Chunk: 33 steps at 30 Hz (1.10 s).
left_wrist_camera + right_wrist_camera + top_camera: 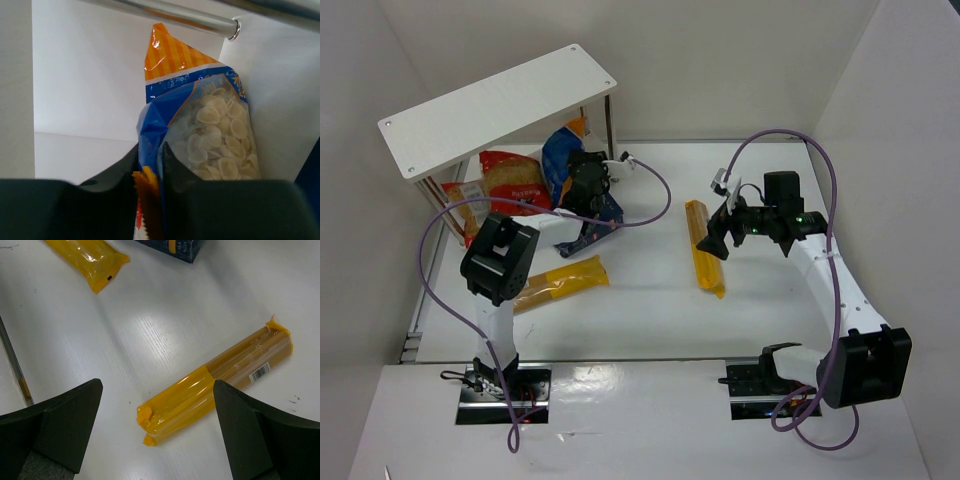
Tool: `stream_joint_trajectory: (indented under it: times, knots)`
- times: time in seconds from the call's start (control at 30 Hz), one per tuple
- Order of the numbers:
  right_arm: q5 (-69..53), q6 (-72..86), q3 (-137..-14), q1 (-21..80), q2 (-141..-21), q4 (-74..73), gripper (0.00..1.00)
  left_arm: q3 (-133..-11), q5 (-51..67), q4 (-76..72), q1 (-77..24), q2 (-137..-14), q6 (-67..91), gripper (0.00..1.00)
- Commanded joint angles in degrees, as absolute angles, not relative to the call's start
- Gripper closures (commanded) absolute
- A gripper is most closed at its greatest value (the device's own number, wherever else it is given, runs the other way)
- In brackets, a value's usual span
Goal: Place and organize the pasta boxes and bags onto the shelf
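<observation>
- L end effector (148, 162): clamped on lower edge of blue bag (210, 115), one finger (175, 172) each side of the crinkled plastic.
- Blue bag: upright, orange striped end up, clear window w/ shell-shaped pasta facing the wrist cam.
- Same bag, top view: at right end of shelf (490, 110), just below front edge of top board, right beside red-and-clear bag (510, 178).
- Metal leg (165, 17) of shelf: crosses just above the bag's top in the wrist view.
- Cannot tell whether the bag rests on the lower board or hangs clear of it.
- Red-and-clear bag: under top board, approx. mid-shelf, leaning.
- R end effector (157, 385): spread wide apart, nothing btw. the fingers, hovering over long yellow bag (220, 385).
- Long yellow bag: flat on tabletop (150, 330), right of centre, well apart from shelf, barcode sticker near one end.
- Second long yellow bag (565, 282): flat on tabletop, front left, near L arm's elbow.
- Dark-blue box (588, 243): on tabletop btw. shelf and second long yellow bag, partly hidden under L arm; lying flat or tilted, cannot tell.
</observation>
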State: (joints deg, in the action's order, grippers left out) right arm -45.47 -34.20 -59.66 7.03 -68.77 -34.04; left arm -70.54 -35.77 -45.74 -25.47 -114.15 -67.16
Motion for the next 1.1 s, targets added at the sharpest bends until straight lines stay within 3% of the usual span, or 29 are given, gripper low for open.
stream_joint_trajectory:
  times: [0.0,0.03,0.13,0.17,0.33,0.77,1.07]
  knots:
    - [-47.2,-34.9,-59.5,6.3,-67.0,-34.5,0.00,-73.8,-36.2,-47.6,-26.2,-114.7,-66.3,0.69]
    - [-47.2,-34.9,-59.5,6.3,-67.0,-34.5,0.00,-73.8,-36.2,-47.6,-26.2,-114.7,-66.3,0.55]
    - [-47.2,-34.9,-59.5,6.3,-67.0,-34.5,0.00,-74.4,-36.2,-47.6,-26.7,-114.7,-65.7,0.36]
    - [-47.2,-34.9,-59.5,6.3,-67.0,-34.5,0.00,-74.4,-36.7,-47.6,-26.7,-114.7,-65.7,0.24]
    - [-47.2,-34.9,-59.5,6.3,-67.0,-34.5,0.00,-74.4,-36.7,-47.6,-27.2,-114.1,-65.2,0.02]
    - [-47.2,-35.4,-59.0,6.3,-66.5,-34.5,0.00,-68.7,-35.5,-31.7,-35.8,-100.3,-55.7,0.00]
    - [-46.1,-34.6,-59.0,6.3,-65.9,-33.8,0.00,-65.7,-28.2,-3.7,-43.6,-85.1,-39.9,0.00]
